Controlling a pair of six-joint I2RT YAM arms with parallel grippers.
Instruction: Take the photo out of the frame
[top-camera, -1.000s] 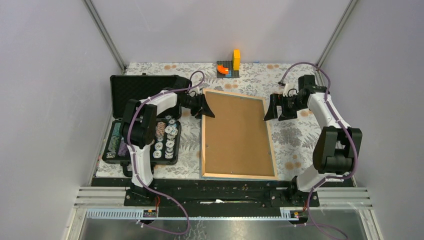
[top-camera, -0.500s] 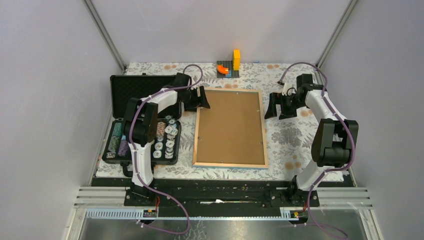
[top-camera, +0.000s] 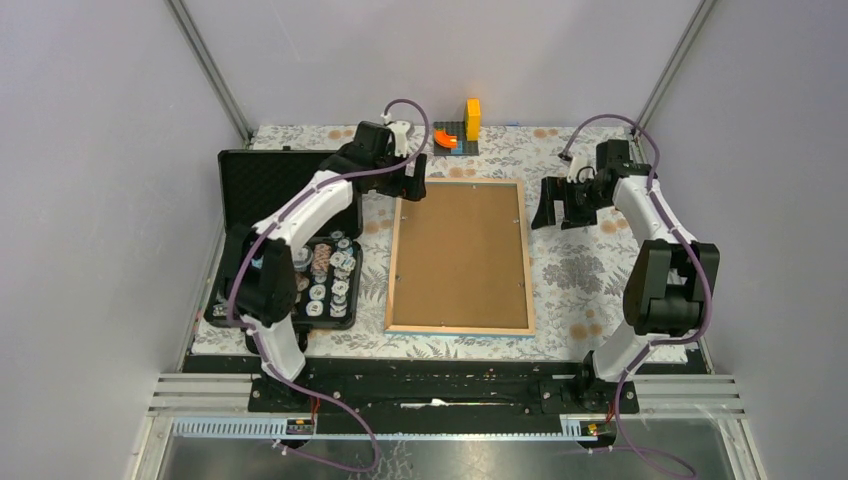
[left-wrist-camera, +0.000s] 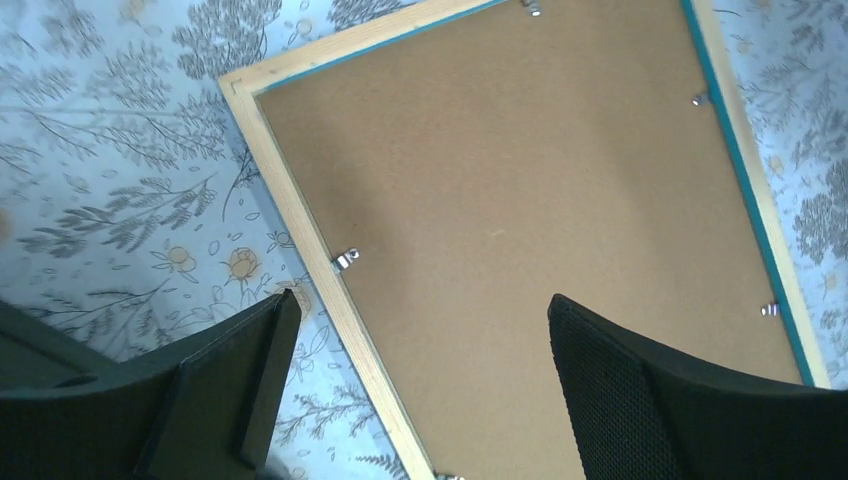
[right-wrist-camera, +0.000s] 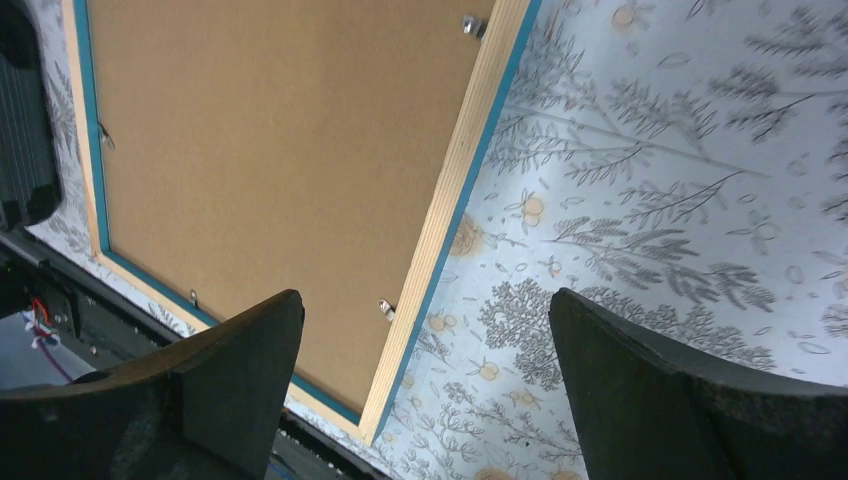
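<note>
The frame (top-camera: 460, 255) lies face down on the flowered cloth, its brown fibreboard back up, with a pale wooden rim and a thin blue edge. Small metal tabs (left-wrist-camera: 345, 260) sit along the inside of the rim. The photo is hidden under the backing. My left gripper (top-camera: 410, 188) hangs open above the frame's far left corner; in the left wrist view its gripper (left-wrist-camera: 420, 300) straddles the left rim (left-wrist-camera: 300, 220) without touching it. My right gripper (top-camera: 550, 208) stands open just right of the frame's far right side, and in the right wrist view the gripper (right-wrist-camera: 425, 295) spans the frame's rim (right-wrist-camera: 455, 190) with nothing held.
An open black case (top-camera: 285, 285) with several round chips lies left of the frame, its foam-lined lid (top-camera: 275, 178) folded back. Orange and yellow bricks (top-camera: 460, 130) stand at the far edge. The black rail (top-camera: 430, 375) with both arm bases borders the near side.
My left gripper opened, let go of the frame's left edge and moved toward the far left corner. The frame shifted left and now lies square. The right gripper barely moved.
</note>
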